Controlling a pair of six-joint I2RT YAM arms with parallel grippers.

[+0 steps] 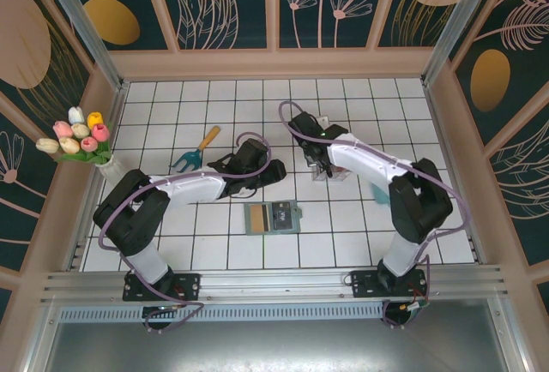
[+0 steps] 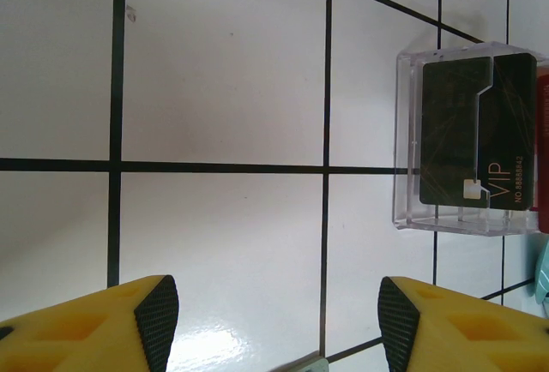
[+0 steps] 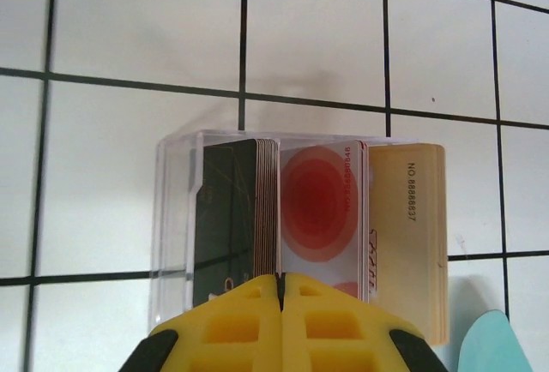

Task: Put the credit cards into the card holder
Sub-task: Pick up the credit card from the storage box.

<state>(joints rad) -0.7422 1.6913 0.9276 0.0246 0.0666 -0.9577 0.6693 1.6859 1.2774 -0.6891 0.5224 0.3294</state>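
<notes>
White tiles with dark grout cover the table [image 1: 369,106], boxed in by teal floral panels, with tulips [image 1: 79,135] at the left wall. From overhead, the green card holder [image 1: 273,218] lies flat near the front, between the arms. The right wrist view brings out the credit cards [image 3: 322,205], black, red and tan, standing in a clear tray [image 3: 176,218], with the right gripper [image 3: 280,291] closed tight at the black-red seam; whether it pinches a card is unclear. The left gripper [image 2: 270,325] gapes over bare tile, empty.
</notes>
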